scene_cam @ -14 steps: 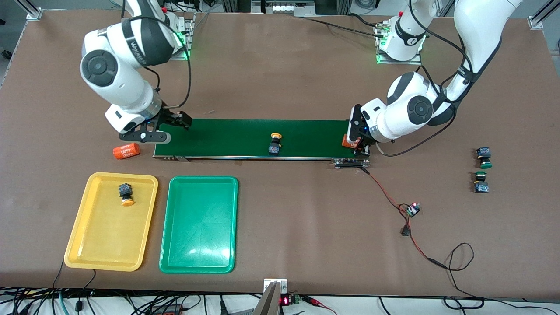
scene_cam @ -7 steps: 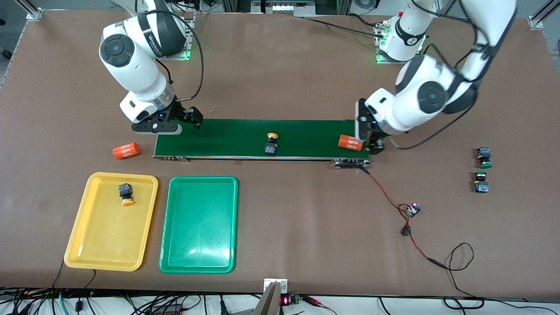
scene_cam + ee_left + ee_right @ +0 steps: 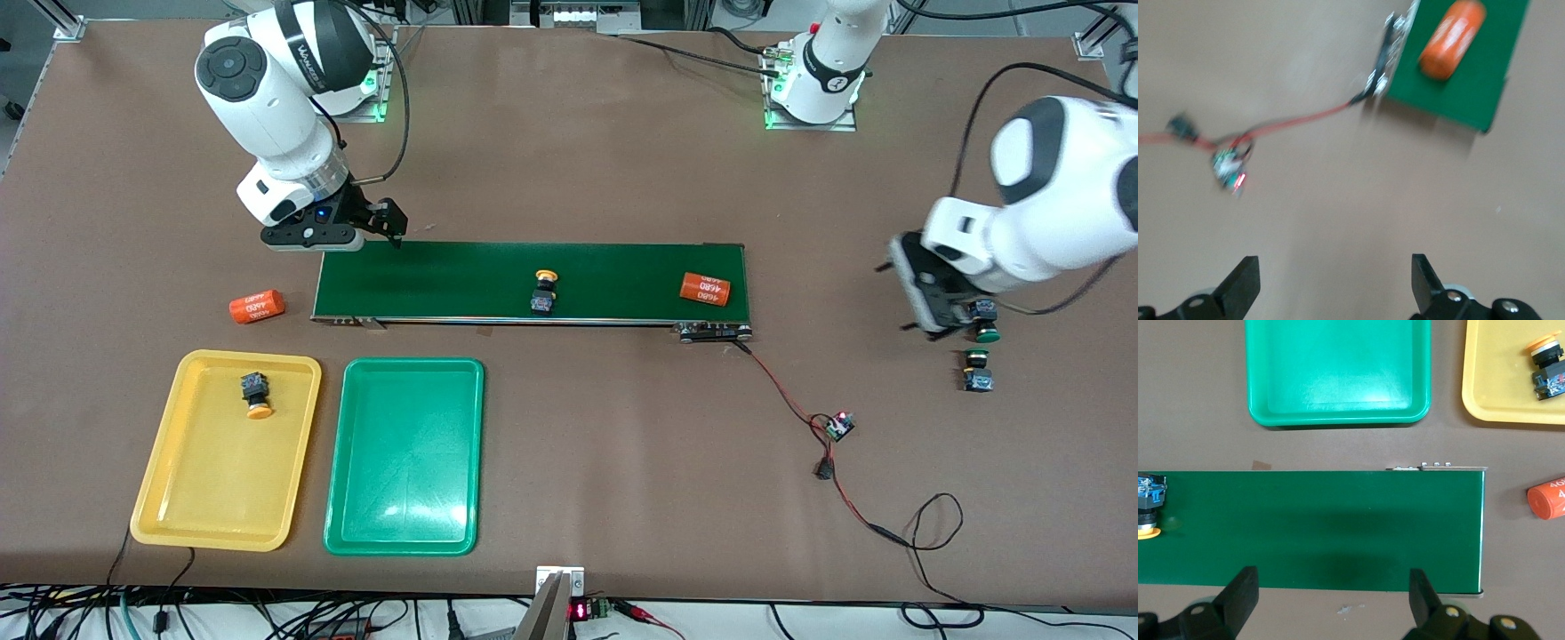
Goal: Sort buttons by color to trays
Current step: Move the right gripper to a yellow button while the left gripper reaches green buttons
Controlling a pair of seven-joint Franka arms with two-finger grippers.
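Swinging away from the long dark-green conveyor belt (image 3: 533,282), where it was a second ago beside the orange cylinder with white printing (image 3: 705,289), the left gripper (image 3: 933,307) is now hanging over bare table between the belt and the two green-capped push-button switches (image 3: 981,347) lying on the brown table (image 3: 622,462) toward the left arm's end. Its fingers are standing wide apart and holding nothing. The right gripper (image 3: 378,222) is still hovering over the belt's end toward the right arm, fingers also spread wide and empty.

One yellow-capped push-button switch (image 3: 256,395) is already lying in the shallow yellow plastic tray (image 3: 169,498), so that part looks done. A second yellow-capped switch on the belt (image 3: 543,292) is sitting near the belt's middle, awaiting pickup. The shallow green plastic tray (image 3: 356,498), just beside the yellow one, is holding nothing yet. A second orange cylinder (image 3: 256,306) is lying on the table off the belt's end.

Judging by this, roughly a quarter of the sorting is finished: three switches are remaining, and the left arm appears to be going for a green one.
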